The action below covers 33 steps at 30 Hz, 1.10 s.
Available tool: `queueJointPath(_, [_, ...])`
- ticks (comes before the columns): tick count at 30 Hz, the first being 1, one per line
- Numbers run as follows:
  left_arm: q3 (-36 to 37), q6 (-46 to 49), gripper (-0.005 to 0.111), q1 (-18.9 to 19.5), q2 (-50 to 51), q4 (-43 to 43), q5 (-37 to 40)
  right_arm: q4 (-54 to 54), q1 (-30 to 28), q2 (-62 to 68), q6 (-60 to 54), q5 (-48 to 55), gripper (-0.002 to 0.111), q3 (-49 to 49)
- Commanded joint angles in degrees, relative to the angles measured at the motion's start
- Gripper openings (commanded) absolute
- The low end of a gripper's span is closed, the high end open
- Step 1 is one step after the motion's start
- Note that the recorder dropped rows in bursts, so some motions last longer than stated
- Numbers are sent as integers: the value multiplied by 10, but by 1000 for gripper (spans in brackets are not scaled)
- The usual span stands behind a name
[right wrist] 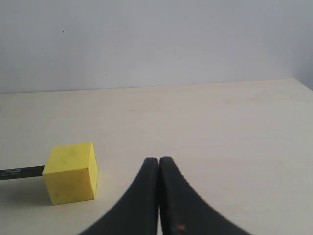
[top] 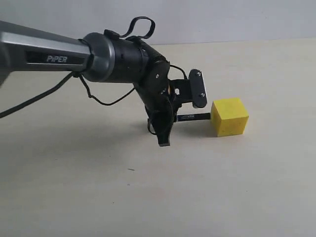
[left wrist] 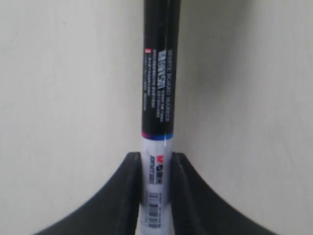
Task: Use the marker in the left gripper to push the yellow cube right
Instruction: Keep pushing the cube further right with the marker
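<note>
The yellow cube [top: 229, 117] rests on the pale table, right of centre in the exterior view. My left gripper [top: 174, 117] hangs low just left of it, shut on the marker [top: 193, 117]. The marker lies level and points right, its black end touching the cube's left face. In the left wrist view the black fingers [left wrist: 133, 178] clamp the white labelled part of the marker [left wrist: 157, 93], with my left gripper [left wrist: 155, 161] around it. My right gripper [right wrist: 159, 162] is shut on nothing; the cube [right wrist: 71, 171] and the marker end [right wrist: 20, 172] lie beside it.
The beige table [top: 148, 197] stretches all round the cube, up to a plain grey-white wall [right wrist: 156, 39] at the back. Loose black cables [top: 103, 101] dangle from the left arm. The right arm is outside the exterior view.
</note>
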Motion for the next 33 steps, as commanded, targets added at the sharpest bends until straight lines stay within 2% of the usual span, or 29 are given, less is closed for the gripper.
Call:
queueJointPath(1, [-54,-19,0,-21,34,-2,16,1,-3,-4,-5,-2,0,2])
queueJointPath(10, [-61,-24,0,-13,32,8,95,1,-3,-4,-5,-2,0,2])
queueJointPath(15, [-61,-24,0,-23,33,-4,65,1,-3,-4,-5,-2,0,2])
queueJointPath(18, [-61,-20,0,-52,33,2,40,1,-3,-4,-5,-2,0,2])
queueJointPath(20, [-61,-28,0,-64,33,37,42,1,-3,-4,-5,-2,0,2])
queueJointPath(28, [-61,-94,0,-45,33,76,92,1,-3,-4,-5,-2,0,2])
queueJointPath(33, [-61,-113,0,-41,33,79,26,1,-3,-4,-5,-2,0,2])
